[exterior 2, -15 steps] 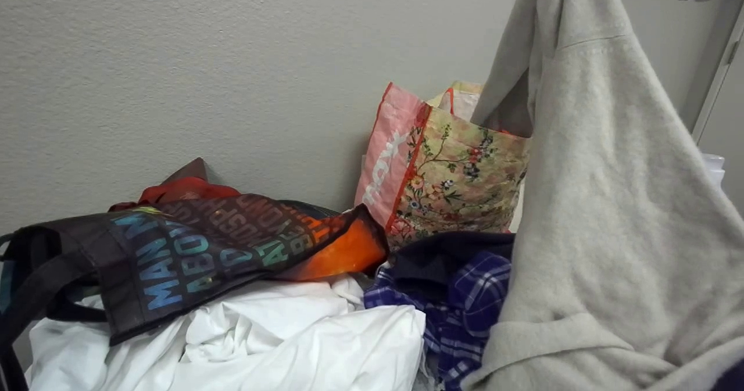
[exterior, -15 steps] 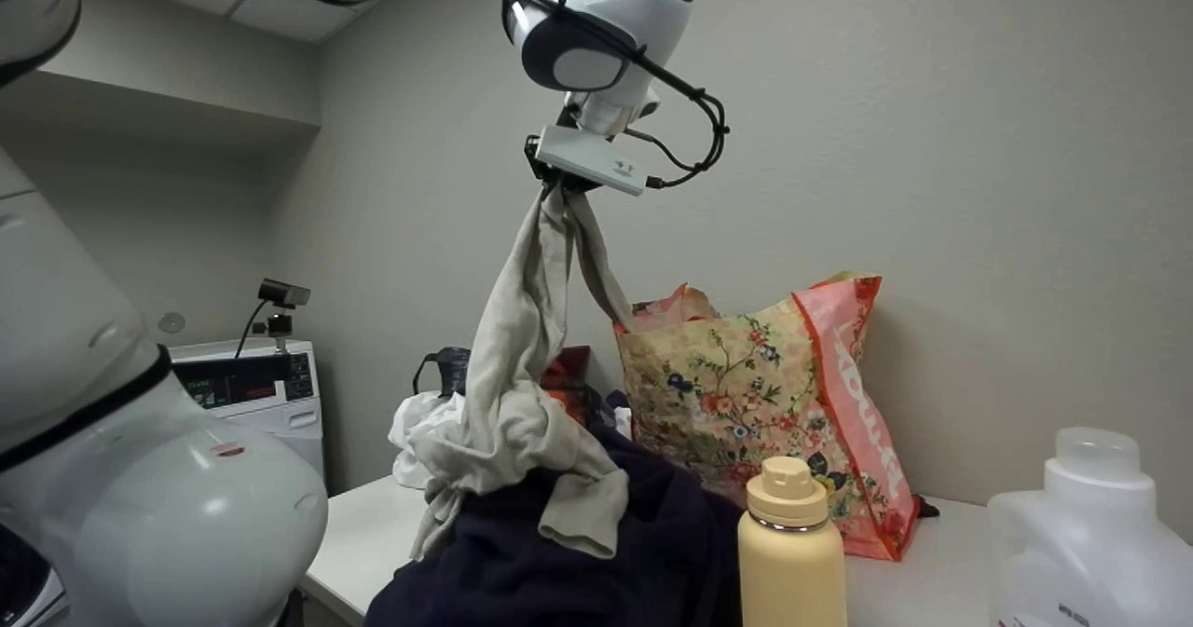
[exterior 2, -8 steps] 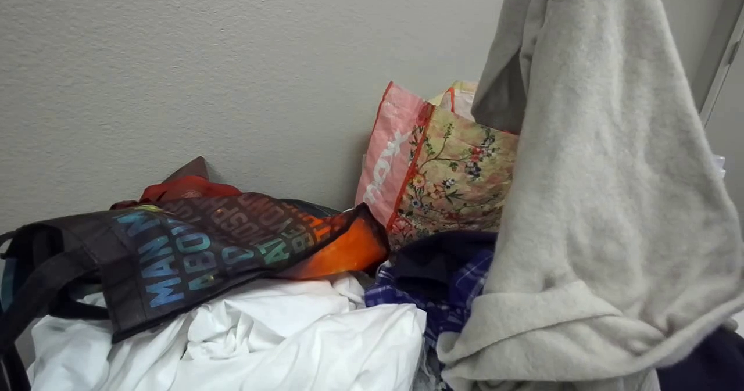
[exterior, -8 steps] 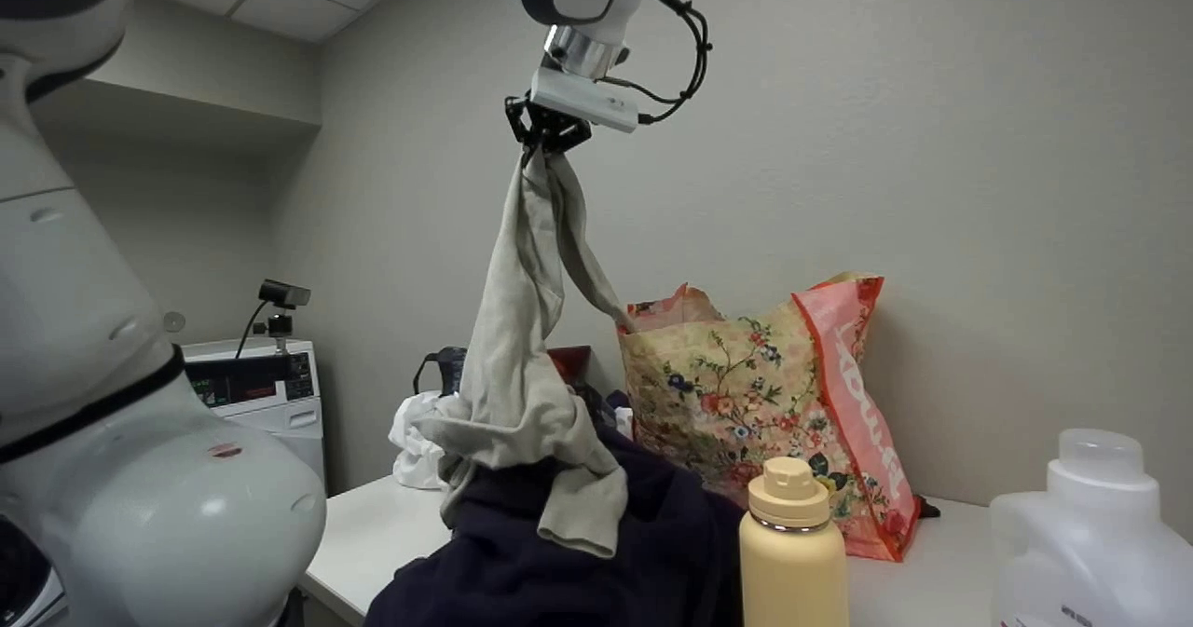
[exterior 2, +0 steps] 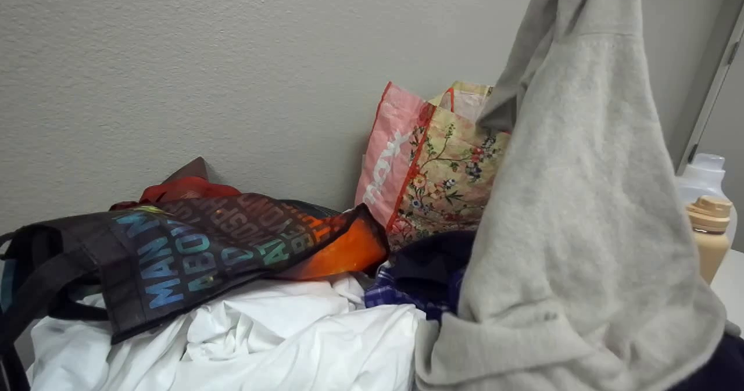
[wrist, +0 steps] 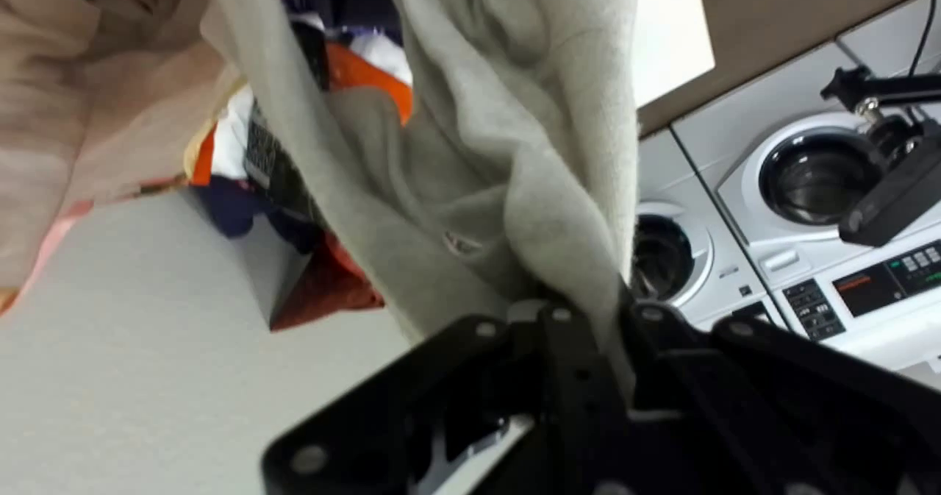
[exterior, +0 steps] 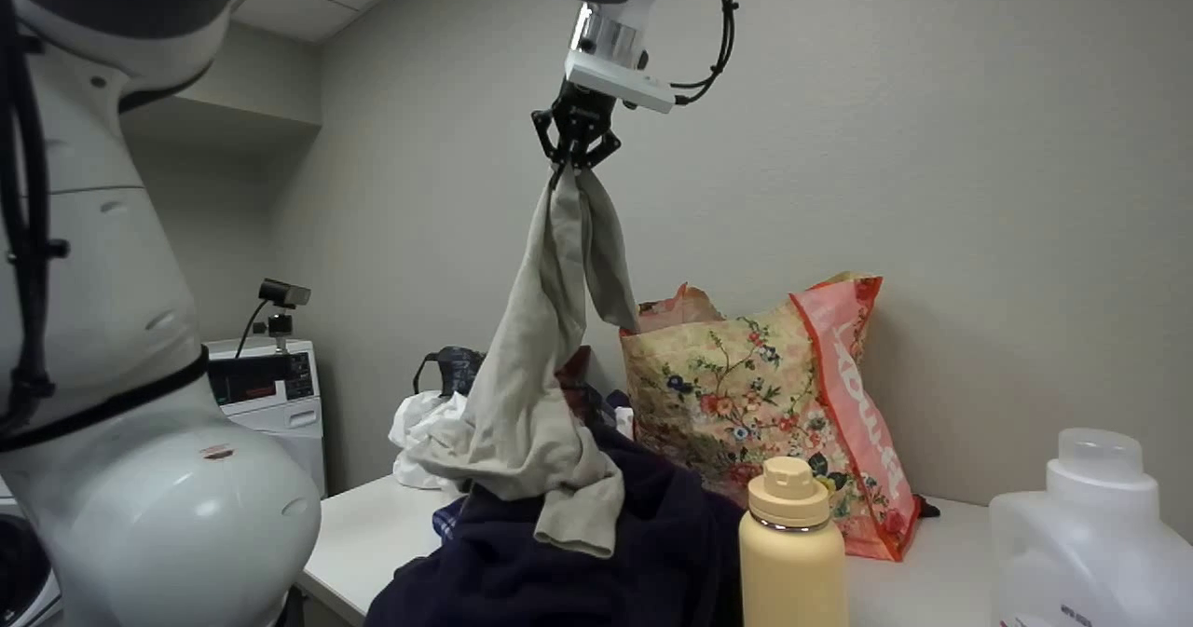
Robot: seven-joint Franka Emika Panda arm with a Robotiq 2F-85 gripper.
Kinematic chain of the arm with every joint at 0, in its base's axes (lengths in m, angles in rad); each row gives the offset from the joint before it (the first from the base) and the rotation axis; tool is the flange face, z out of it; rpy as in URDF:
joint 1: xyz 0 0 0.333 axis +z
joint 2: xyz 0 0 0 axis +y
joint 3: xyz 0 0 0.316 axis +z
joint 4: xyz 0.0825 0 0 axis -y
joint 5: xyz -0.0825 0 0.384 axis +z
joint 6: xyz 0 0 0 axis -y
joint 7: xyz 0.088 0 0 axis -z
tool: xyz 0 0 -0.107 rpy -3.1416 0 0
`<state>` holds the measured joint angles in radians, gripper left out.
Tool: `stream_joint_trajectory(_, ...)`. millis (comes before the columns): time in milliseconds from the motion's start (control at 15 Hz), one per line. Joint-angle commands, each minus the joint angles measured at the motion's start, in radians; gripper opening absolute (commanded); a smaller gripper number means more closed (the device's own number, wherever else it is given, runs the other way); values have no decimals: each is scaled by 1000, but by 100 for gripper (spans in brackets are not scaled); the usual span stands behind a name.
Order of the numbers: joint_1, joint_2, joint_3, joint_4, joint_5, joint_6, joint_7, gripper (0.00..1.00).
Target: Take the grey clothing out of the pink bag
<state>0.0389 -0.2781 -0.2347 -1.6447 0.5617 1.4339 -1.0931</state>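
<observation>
Closed hand (exterior: 570, 167), gripping grey clothing (exterior: 536, 394), now rises slightly beside the pink bag (exterior: 750, 403) — one end at its rim, likely almost free.

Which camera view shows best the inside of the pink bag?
The wrist view: it looks into the pink bag, though blurred and cut off at the left edge. Both exterior views show mainly its outside, with some lining above the rim.
</observation>
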Motion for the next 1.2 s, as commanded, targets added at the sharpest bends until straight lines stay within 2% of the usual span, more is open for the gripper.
stream_joint_trajectory(0, -35, 98, 15, 6, -89, -87, 4, 5)
stream_joint_trajectory(400, -82, 232, 42, -196, -235, -79, 2, 5)
stream_joint_trajectory(733, -113, 316, 68, -343, -412, -75, 51, 5)
stream_joint_trajectory(1133, -110, 393, 109, -455, -595, -95, 203, 5)
